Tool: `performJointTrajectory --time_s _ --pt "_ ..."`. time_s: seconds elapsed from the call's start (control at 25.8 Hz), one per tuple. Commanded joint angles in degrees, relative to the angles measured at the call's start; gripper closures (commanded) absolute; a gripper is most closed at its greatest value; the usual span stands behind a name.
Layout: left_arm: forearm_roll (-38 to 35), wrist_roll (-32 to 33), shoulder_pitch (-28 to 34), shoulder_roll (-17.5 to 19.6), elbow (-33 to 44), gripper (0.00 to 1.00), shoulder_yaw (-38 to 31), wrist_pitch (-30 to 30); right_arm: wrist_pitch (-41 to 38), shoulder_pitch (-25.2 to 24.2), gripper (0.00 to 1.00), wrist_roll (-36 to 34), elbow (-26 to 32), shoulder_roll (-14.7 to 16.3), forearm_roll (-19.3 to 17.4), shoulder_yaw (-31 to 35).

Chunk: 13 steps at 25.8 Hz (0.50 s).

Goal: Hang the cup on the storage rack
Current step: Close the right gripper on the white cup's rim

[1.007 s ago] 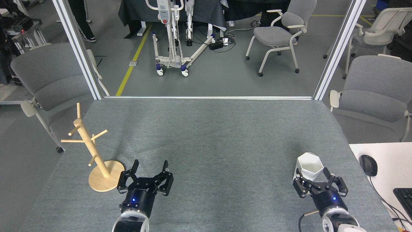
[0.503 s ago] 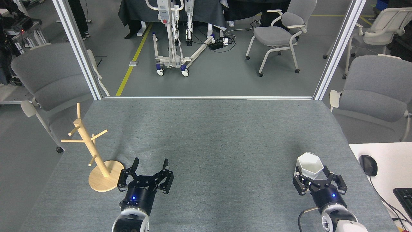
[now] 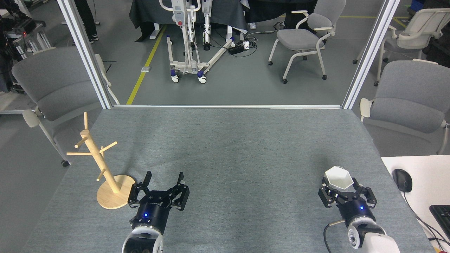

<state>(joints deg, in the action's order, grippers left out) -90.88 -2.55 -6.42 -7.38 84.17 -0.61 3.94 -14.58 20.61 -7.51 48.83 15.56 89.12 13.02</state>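
The tabletop (image 3: 232, 147) has a grey felt-looking cover. Off its right edge sits a white desk (image 3: 418, 182) with a black mouse (image 3: 402, 180) and the corner of a keyboard (image 3: 441, 216). Grey office chairs stand around: one by the left edge (image 3: 52, 84), one by the right (image 3: 411, 98), another further back (image 3: 306, 35). A white wheeled lift frame (image 3: 190, 42) stands beyond the far edge, next to a yellow floor line (image 3: 146, 65).

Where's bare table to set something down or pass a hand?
Widest bare patch: grey table between the left hand and the right hand, running back to the far edge. Crowded: near-left corner by the storage rack, near-right around the cup.
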Motion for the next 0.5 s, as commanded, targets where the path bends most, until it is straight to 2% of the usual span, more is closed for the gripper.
performJointTrajectory --time_s 0.0,0.46 --pt "0.0 -0.1 0.0 0.1 -0.1 0.01 0.0 0.0 0.7 0.5 0.00 -0.1 -1.0 -0.1 0.0 0.0" --pt "0.0 -0.1 -0.1 0.1 -0.1 0.01 0.0 0.0 2.4 2.6 0.00 -0.1 -3.5 -0.5 0.1 -0.2"
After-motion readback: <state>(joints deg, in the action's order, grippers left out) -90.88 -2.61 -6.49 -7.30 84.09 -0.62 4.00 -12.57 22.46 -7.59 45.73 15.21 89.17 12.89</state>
